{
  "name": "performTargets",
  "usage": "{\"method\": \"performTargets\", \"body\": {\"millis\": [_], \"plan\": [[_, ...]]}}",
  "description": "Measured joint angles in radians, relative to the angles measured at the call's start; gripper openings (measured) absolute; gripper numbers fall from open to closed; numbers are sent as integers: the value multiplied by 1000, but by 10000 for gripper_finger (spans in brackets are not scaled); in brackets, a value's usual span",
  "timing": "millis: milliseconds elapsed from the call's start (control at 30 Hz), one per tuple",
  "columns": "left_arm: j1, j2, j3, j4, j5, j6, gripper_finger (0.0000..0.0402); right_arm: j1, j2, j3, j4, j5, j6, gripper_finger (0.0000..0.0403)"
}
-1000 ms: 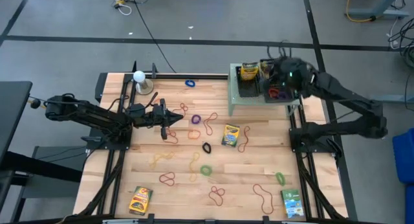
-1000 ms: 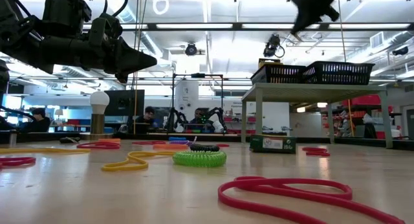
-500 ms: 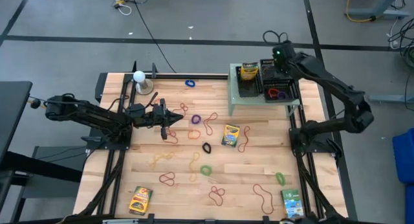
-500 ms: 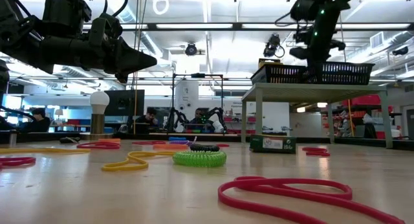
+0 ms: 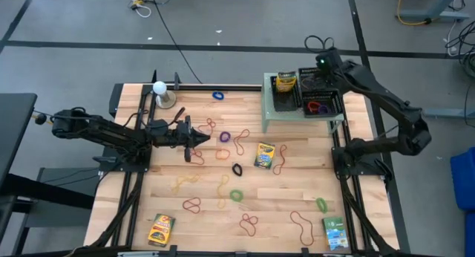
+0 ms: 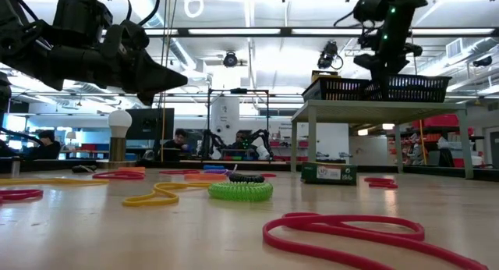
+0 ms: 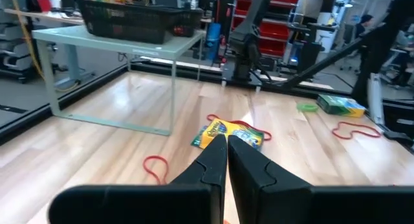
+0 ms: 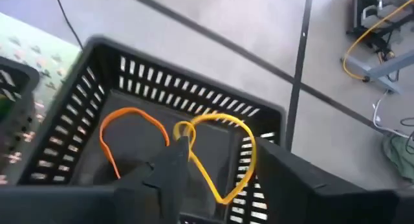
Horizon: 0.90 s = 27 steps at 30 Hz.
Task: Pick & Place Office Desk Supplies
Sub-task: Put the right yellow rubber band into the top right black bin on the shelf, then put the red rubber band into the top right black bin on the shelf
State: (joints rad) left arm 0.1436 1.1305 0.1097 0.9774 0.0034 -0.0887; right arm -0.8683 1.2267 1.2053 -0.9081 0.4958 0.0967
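My right gripper [image 8: 223, 153] hangs open over the right black basket [image 5: 322, 102] on the grey-green stand [image 5: 274, 117], fingers slanting down. A yellow rubber band [image 8: 223, 156] shows between its fingers above the basket floor, beside an orange band [image 8: 123, 130] lying inside. My left gripper [image 7: 226, 153] is shut and level above the table's left middle [image 5: 194, 138], holding nothing. Rubber bands of many colours [image 5: 236, 195] lie flat on the wood, with crayon boxes at the middle [image 5: 265, 154] and near left [image 5: 161, 229]. My right gripper: the yellow band's small end loop [image 8: 184, 129] sits right at the tip of one finger [image 8: 171, 160]. I cannot tell whether it touches that finger or has dropped free. The rest of the band curves below, over the basket floor.
A second black basket [image 5: 285, 99] on the stand holds a crayon box [image 5: 286, 81]. A white ball on a small stand [image 5: 159, 88] is at the far left. A green box [image 5: 335, 232] lies near the right front corner. People sit in the room behind [image 6: 179, 141].
My right arm has swung over the stand toward the table's far edge and sunk until its gripper hangs just above the right basket's rim.
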Motion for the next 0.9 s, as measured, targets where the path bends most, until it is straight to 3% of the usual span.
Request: {"method": "performTargets", "body": {"millis": [167, 433, 533, 667, 900], "plan": [[0, 0, 0, 4, -6, 6, 23, 25, -66, 0, 1, -3, 1, 183], [0, 0, 4, 31, -4, 7, 23, -9, 29, 0, 18, -57, 54, 75], [0, 0, 4, 32, -3, -10, 23, -17, 66, 0, 20, -92, 84, 53], [0, 0, 4, 44, -3, -32, 23, -19, 76, 0, 25, -111, 146, 71], [0, 0, 4, 46, 4, -43, 23, -10, 31, 0, 16, -140, 130, 159]]}}
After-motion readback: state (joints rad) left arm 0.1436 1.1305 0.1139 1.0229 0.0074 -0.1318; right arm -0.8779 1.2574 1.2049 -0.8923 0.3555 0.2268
